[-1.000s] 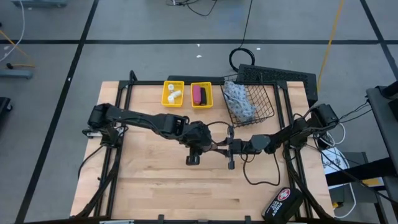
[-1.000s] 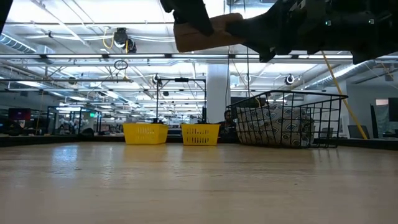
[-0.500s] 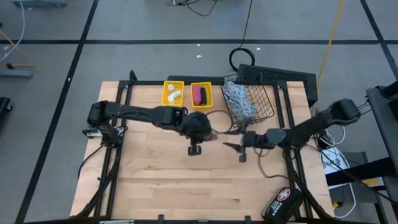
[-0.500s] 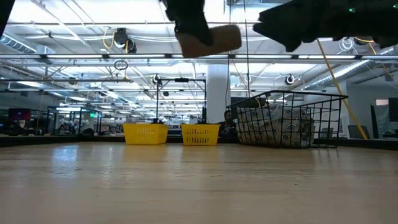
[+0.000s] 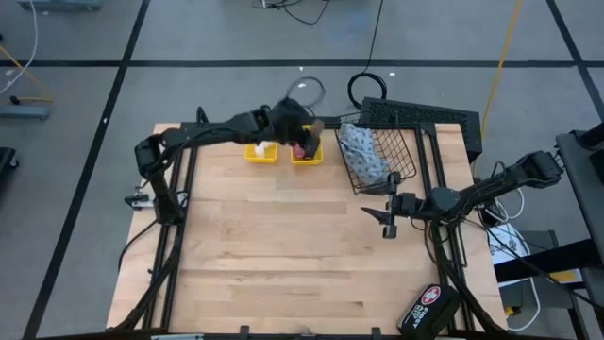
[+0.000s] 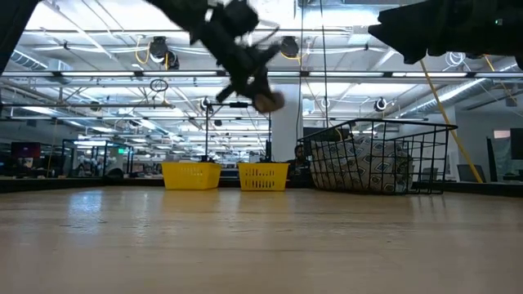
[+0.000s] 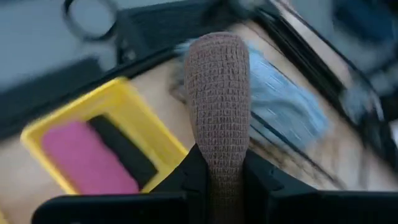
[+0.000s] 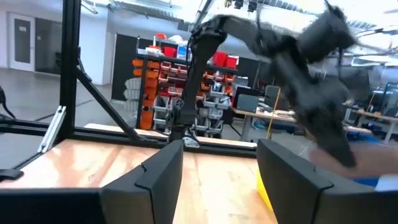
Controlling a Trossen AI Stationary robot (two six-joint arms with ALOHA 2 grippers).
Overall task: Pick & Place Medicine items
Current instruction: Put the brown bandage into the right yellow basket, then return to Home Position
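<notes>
My left gripper (image 5: pixel 307 132) hangs over the far edge of the table, above the two yellow bins, shut on a brown woven roll (image 7: pixel 217 87). The roll also shows in the low view (image 6: pixel 268 100). The right-hand yellow bin (image 7: pixel 143 112) holds a magenta tube (image 7: pixel 78 158) and a black block (image 7: pixel 121 152). The left-hand bin (image 5: pixel 262 142) holds small white bottles. A blue-white pouch (image 5: pixel 363 156) lies in the wire basket (image 5: pixel 401 151). My right gripper (image 5: pixel 389 225) hovers open near the table's right side, holding nothing. My left gripper pinches the brown roll's near end (image 7: pixel 217 165) between its two fingers (image 7: pixel 186 177). The roll sticks out forward along the fingers, slanting downward. It is lifted clear, above the right-hand yellow bin and the basket's edge.
A black case with a red-white cross (image 5: pixel 429 304) lies at the near right corner. A black frame (image 5: pixel 189 142) borders the table. Bare wood (image 5: pixel 274 246) fills the middle and near part. Cables (image 5: pixel 363 90) lie on the floor behind.
My right gripper has opened, let go of the brown roll and drawn back toward the table's right edge. My left gripper has carried the roll from the table's middle toward the far edge, over the yellow bins, rolling its wrist on the way.
</notes>
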